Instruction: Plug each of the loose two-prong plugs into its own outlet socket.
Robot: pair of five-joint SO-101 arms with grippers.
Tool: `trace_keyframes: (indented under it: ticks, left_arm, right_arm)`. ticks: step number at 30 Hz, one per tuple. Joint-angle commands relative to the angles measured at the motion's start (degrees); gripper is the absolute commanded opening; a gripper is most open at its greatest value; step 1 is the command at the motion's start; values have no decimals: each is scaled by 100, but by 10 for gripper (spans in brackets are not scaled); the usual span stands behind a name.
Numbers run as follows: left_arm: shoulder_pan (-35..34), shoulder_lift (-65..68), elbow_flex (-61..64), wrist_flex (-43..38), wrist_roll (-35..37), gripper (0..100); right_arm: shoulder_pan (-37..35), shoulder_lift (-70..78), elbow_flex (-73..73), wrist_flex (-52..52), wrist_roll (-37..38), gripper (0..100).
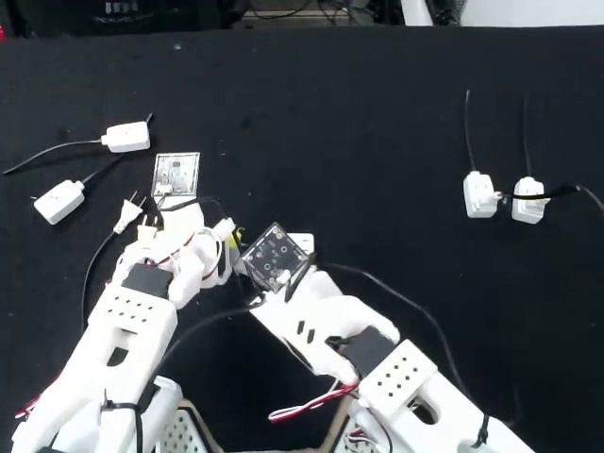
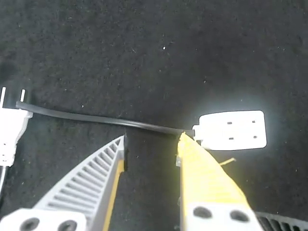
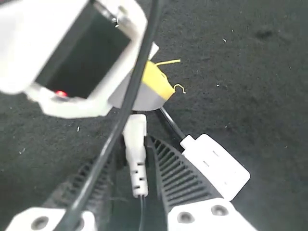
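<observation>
Near the front edge of the table [image 1: 330, 113], left of its middle, a white plug [image 3: 134, 159] is clasped between the dark fingers [image 3: 178, 178] of the right gripper [image 3: 134, 144]. Its cord is trailed back toward the wrist. A socket [image 3: 216, 163] is laid flat just beside the outer face of one finger. The left gripper [image 2: 151, 137] is held with its fingers spread, and nothing is caught between them. The socket's cable [image 2: 96, 118] is stretched just past their tips and is met by the yellow fingertip [image 2: 185, 139] where it joins the socket. Farther left a second plug [image 1: 127, 215] is left loose, prongs pointing away. Beyond it a square card [image 1: 176, 175] is seen, then two more sockets [image 1: 125, 137] near the left edge. Toward the right edge two white blocks [image 1: 479, 193] with cords are set side by side.
</observation>
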Motion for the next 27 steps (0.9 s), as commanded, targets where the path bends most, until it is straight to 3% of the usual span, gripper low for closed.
trace_keyframes:
  ticks: [1, 27]
  left_arm:
    - [57, -114, -22, -70, 9, 177]
    - [48, -176, 48, -53, 26, 177]
  right_arm:
    - [-26, -163, -277, -9, -343, 11]
    - [-18, -1367, 136, 255, -527, 11]
